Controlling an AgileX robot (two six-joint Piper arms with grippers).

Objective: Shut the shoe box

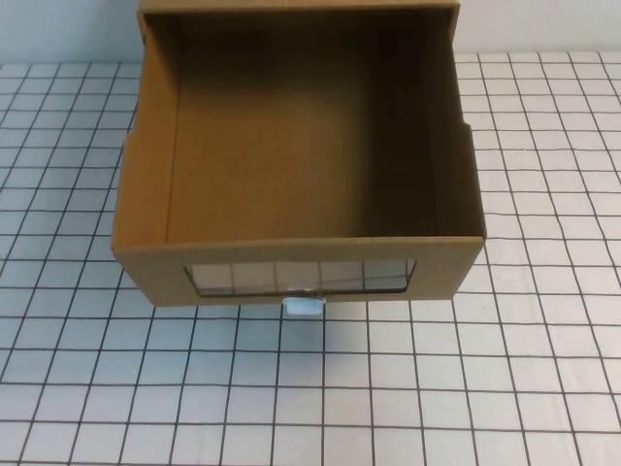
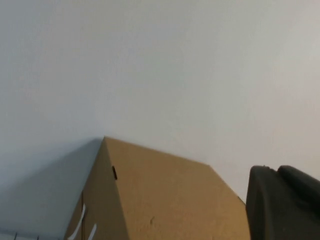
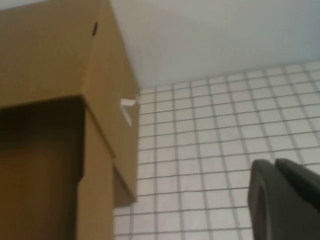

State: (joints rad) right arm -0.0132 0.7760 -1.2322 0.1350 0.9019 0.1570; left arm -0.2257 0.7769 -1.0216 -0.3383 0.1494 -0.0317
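Observation:
The shoe box [image 1: 301, 165] is a brown cardboard drawer-style box in the middle of the high view. Its drawer is pulled out toward me and looks empty. The front panel has a clear window [image 1: 301, 276] with a small white pull tab [image 1: 302, 307] below it. Neither gripper shows in the high view. My left gripper [image 2: 273, 170] is shut and empty, beside the box's cardboard sleeve [image 2: 165, 200]. My right gripper [image 3: 274, 163] is shut and empty, above the grid mat to one side of the box [image 3: 50, 100].
The box stands on a white mat with a dark grid [image 1: 466, 388] that spreads around it on the front, left and right. A plain pale wall [image 2: 160, 65] rises behind the box.

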